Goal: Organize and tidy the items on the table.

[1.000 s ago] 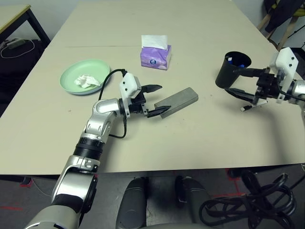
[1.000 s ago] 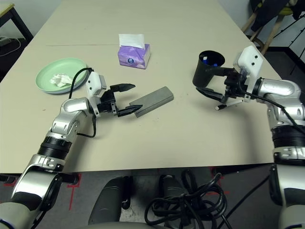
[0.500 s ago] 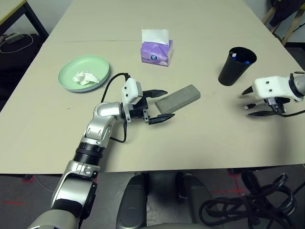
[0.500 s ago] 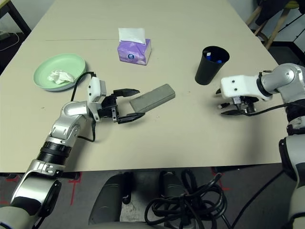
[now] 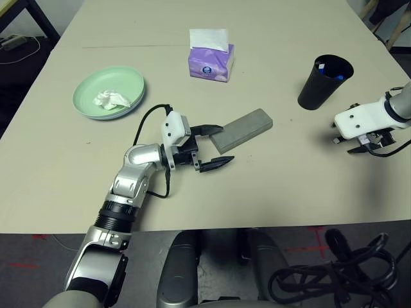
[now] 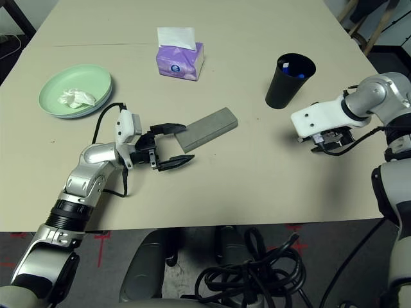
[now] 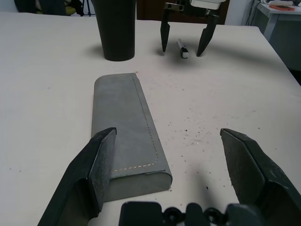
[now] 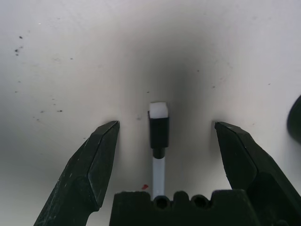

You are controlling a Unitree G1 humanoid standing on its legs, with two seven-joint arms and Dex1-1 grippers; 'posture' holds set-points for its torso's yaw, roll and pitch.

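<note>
Beige table (image 5: pixel 270 186) | right gripper (image 8: pixel 164 141) wide open, empty, straddling white pen (image 8: pixel 158 155) | left gripper (image 7: pixel 171 155) open beside grey case (image 7: pixel 124 127)

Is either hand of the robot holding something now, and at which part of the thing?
Nothing is held. The left hand is open with the grey case beside one finger. The right hand is open above a white pen on the table.

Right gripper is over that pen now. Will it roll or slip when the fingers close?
The pen looks thin, smooth and round, lying flat on the table, so it may roll. It lies between the open right gripper's fingers, likely light and stiff.
</note>
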